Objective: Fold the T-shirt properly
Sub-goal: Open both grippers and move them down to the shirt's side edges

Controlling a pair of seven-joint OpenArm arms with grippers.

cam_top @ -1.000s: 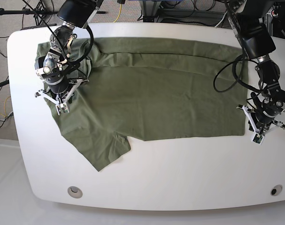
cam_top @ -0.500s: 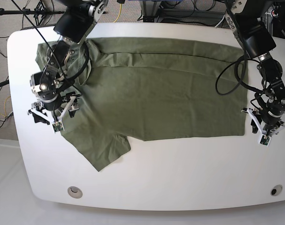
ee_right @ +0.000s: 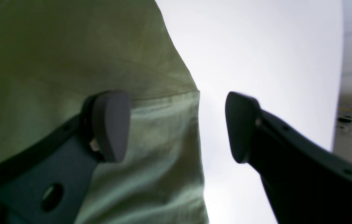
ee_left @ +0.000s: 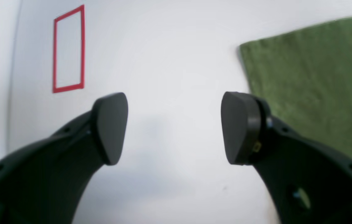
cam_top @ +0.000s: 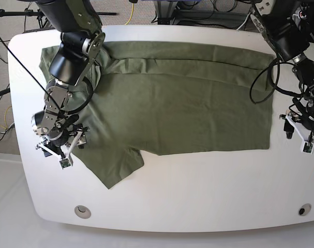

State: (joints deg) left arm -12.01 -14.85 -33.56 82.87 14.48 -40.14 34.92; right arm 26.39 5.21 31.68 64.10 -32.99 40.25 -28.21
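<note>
Olive-green cotton is spread across most of the white rounded table [cam_top: 162,196]: the large plain short-sleeved T-shirt [cam_top: 182,103] is laid flat, collar end toward the base view's left, hem toward its right, with the far long edge already turned in as a narrow band. One short sleeve [cam_top: 113,165] is left sticking out toward the near edge, which suggests the near side has not yet been folded.

The right gripper [cam_top: 54,151] is seen low at that sleeve's outer edge, its dark pads parted wide; in the right wrist view one pad [ee_right: 110,124] is placed over the cloth and the other over bare table, so the sleeve hem [ee_right: 163,96] is straddled but nothing is pinched. The placement reads as a line-up for taking that edge.

The left gripper [cam_top: 303,130] is held just off the hem, over bare table, its pads [ee_left: 236,127] equally wide apart and empty, the shirt's corner [ee_left: 312,77] lying just beside one of them.

Little is found in the way: a red taped rectangle [ee_left: 68,51] is marked on the table beyond the left claw, two round grommets [cam_top: 83,211] are set near the front rim, and black cables [cam_top: 263,85] are looped above the cloth from the left arm; these could brush the fabric on a sweep
</note>
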